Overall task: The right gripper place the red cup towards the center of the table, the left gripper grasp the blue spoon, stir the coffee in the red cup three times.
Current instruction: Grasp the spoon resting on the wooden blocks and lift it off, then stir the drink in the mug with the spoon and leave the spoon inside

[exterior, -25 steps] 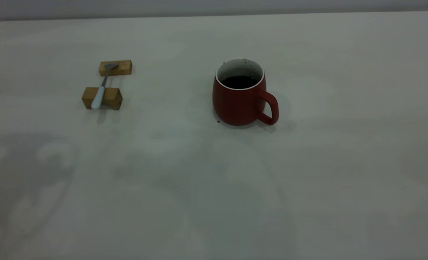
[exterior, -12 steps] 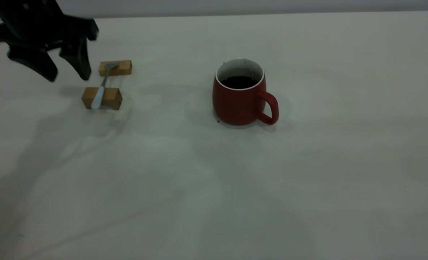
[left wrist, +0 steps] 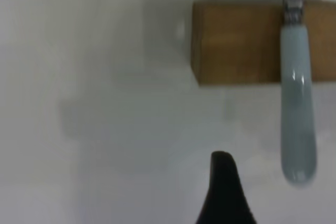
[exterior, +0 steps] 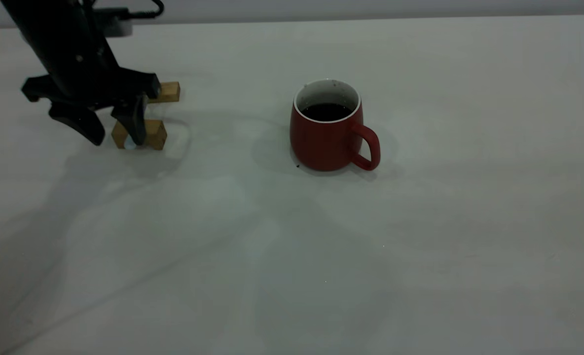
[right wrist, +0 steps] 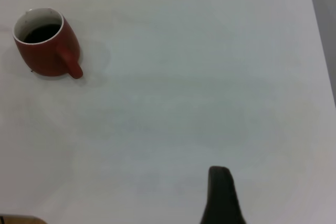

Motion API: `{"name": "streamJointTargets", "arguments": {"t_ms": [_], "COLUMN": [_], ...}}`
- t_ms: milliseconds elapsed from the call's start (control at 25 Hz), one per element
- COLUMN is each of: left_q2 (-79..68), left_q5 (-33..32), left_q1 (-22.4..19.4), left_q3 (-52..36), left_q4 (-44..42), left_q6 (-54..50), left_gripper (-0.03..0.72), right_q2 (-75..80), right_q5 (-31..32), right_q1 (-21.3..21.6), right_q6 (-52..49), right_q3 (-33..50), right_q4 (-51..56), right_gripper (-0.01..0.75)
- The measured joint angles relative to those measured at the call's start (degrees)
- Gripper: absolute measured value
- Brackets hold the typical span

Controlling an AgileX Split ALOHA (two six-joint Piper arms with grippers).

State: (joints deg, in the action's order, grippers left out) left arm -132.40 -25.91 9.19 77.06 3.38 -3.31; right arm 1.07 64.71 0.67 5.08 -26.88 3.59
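Note:
The red cup [exterior: 327,135] stands upright near the middle of the table [exterior: 420,246], its handle toward the front right, with dark coffee [exterior: 326,112] inside. The blue spoon [left wrist: 297,129] lies across two wooden blocks. In the exterior view my left gripper [exterior: 117,140] hides most of it. That gripper is open and low over the near block [exterior: 155,134], one finger [exterior: 135,125] in front of the block and the other to its left. The right gripper is outside the exterior view. Its wrist view shows one dark finger [right wrist: 220,195] over bare table, far from the cup [right wrist: 46,43].
The far wooden block [exterior: 171,91] peeks out behind the left gripper. In the left wrist view the near block [left wrist: 236,43] carries the spoon's neck, and the handle end overhangs the table. A cable [exterior: 146,11] runs off the left arm. The table's rounded corner is at the back right.
The left arm came in from the upper left and dropped toward the blocks, now covering the spoon in the exterior view. The cup has stayed put.

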Motion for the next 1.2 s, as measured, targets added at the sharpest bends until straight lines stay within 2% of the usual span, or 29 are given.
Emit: {"name": "streamJointTargets", "arguments": {"t_ms": [160,280,360,480,560,680,760,880,1040,1120,1200], "left_q2": [-3.9,-5.0,-5.1,-5.1,-5.1,-5.0,-4.3,-2.7,-2.0,-2.0,-2.0], "left_q5": [-0.3,-1.2,-1.5,-1.7,-2.2,-7.3,-14.1,-24.2,-37.6,-40.6,-41.0], "left_q1": [0.1,0.5,0.5,0.5,0.5,0.6,0.9,1.6,1.7,2.0,2.5], "left_q3": [3.6,5.2,5.5,5.7,5.9,8.5,11.2,16.8,22.3,23.5,23.9], "left_q4": [0.4,0.4,0.5,0.5,0.5,0.9,3.4,12.7,30.7,40.8,51.4], "left_q6": [1.0,1.1,1.1,1.1,1.0,0.1,-1.1,-6.2,-23.5,-32.7,-40.9], "left_gripper": [0.582,0.522,0.444,0.256,0.157,0.162,0.162,0.162,0.162,0.162,0.162], "right_q2": [0.0,0.0,0.0,0.0,0.0,0.0,0.0,0.0,0.0,0.0,0.0], "right_q5": [0.0,0.0,0.0,0.0,0.0,0.0,0.0,0.0,0.0,0.0,0.0], "right_q1": [0.0,0.0,0.0,0.0,0.0,0.0,0.0,0.0,0.0,0.0,0.0], "right_q6": [0.0,0.0,0.0,0.0,0.0,0.0,0.0,0.0,0.0,0.0,0.0], "right_q3": [0.0,0.0,0.0,0.0,0.0,0.0,0.0,0.0,0.0,0.0,0.0], "right_q4": [0.0,0.0,0.0,0.0,0.0,0.0,0.0,0.0,0.0,0.0,0.0], "right_gripper": [0.588,0.588,0.588,0.588,0.588,0.588,0.588,0.588,0.588,0.588,0.588]}}
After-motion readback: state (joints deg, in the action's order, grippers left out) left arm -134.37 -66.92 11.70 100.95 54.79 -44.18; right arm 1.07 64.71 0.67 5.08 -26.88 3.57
